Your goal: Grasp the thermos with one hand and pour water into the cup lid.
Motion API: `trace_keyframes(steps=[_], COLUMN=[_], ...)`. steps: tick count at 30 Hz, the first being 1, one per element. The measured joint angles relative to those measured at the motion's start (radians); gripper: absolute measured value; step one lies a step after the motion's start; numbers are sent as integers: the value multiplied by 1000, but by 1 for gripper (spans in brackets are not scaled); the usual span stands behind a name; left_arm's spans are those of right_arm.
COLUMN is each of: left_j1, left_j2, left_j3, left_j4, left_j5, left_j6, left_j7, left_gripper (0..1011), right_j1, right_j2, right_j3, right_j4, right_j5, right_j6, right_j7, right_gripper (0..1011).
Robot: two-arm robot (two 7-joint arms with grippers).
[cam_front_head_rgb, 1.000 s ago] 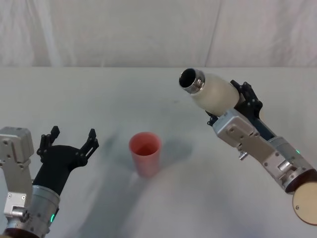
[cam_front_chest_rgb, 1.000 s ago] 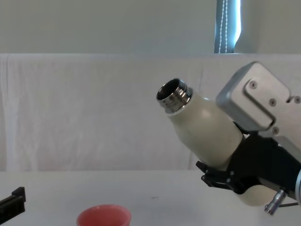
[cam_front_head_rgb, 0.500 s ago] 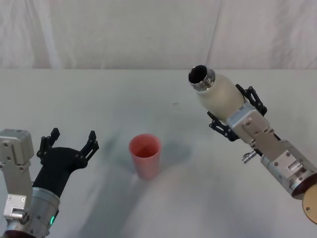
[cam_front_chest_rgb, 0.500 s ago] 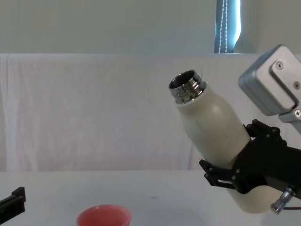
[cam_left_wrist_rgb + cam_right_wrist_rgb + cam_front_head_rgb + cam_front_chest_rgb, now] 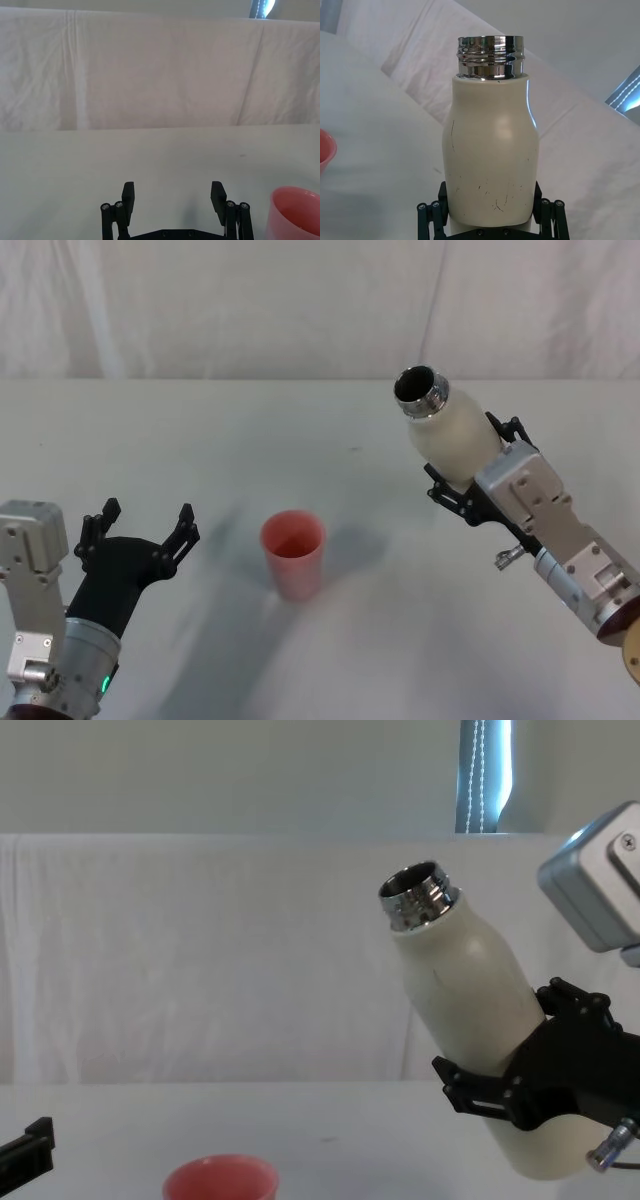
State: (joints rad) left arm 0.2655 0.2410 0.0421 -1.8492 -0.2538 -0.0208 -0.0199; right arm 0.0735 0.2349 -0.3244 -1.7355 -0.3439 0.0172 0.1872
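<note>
While gripped low on its body by the right gripper (image 5: 478, 483), the thermos (image 5: 452, 435) is held tilted above the table (image 5: 300, 430).
The pink cup lid (image 5: 293, 552) is stood upright at the thermos's 8 o'clock, well apart; the left gripper (image 5: 140, 530), spread wide, is parked at the cup's 9 o'clock.
</note>
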Motion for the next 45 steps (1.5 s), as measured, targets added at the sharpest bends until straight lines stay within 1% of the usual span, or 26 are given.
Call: trace_keyframes(steps=[6, 12, 13, 14, 16, 22, 25, 27, 28, 30, 32, 33, 36, 37, 45], left_j1=[0, 0, 0, 0, 0, 0, 0, 0, 0, 0, 0, 0, 0, 0, 0], left_j2=[0, 0, 0, 0, 0, 0, 0, 0, 0, 0, 0, 0, 0, 0, 0], left_j3=[0, 0, 0, 0, 0, 0, 0, 0, 0, 0, 0, 0, 0, 0, 0], left_j4=[0, 0, 0, 0, 0, 0, 0, 0, 0, 0, 0, 0, 0, 0, 0], left_j5=[0, 0, 0, 0, 0, 0, 0, 0, 0, 0, 0, 0, 0, 0, 0], left_j6=[0, 0, 0, 0, 0, 0, 0, 0, 0, 0, 0, 0, 0, 0, 0], left_j7=[0, 0, 0, 0, 0, 0, 0, 0, 0, 0, 0, 0, 0, 0, 0], left_gripper=[1001, 1001, 1001, 1001, 1001, 1001, 1001, 1001, 1001, 1001, 1001, 1001, 1001, 1001, 1001], right_j1=[-11, -23, -27, -27, -33, -45, -49, -52, -52, -55, -55, -56, -57, -57, -51], right_j2=[-2, -14, -17, -17, -23, -37, -42, -51, -51, -59, -60, -64, -66, -66, -75], right_j3=[16, 41, 49, 49, 62, 82, 89, 99, 99, 108, 109, 114, 117, 117, 114], right_j4=[-6, -8, -8, -8, -8, -1, 3, 11, 11, 17, 19, 22, 26, 26, 41], right_j5=[39, 107, 131, 131, 177, 258, 289, 334, 334, 377, 385, 412, 438, 438, 490], right_j6=[3, 11, 14, 14, 18, 20, 19, 23, 23, 29, 30, 35, 42, 42, 63], right_j7=[8, 24, 31, 31, 41, 53, 55, 59, 59, 61, 61, 61, 59, 59, 44], right_gripper=[947, 947, 947, 947, 947, 947, 947, 947, 947, 947, 947, 947, 947, 947, 947])
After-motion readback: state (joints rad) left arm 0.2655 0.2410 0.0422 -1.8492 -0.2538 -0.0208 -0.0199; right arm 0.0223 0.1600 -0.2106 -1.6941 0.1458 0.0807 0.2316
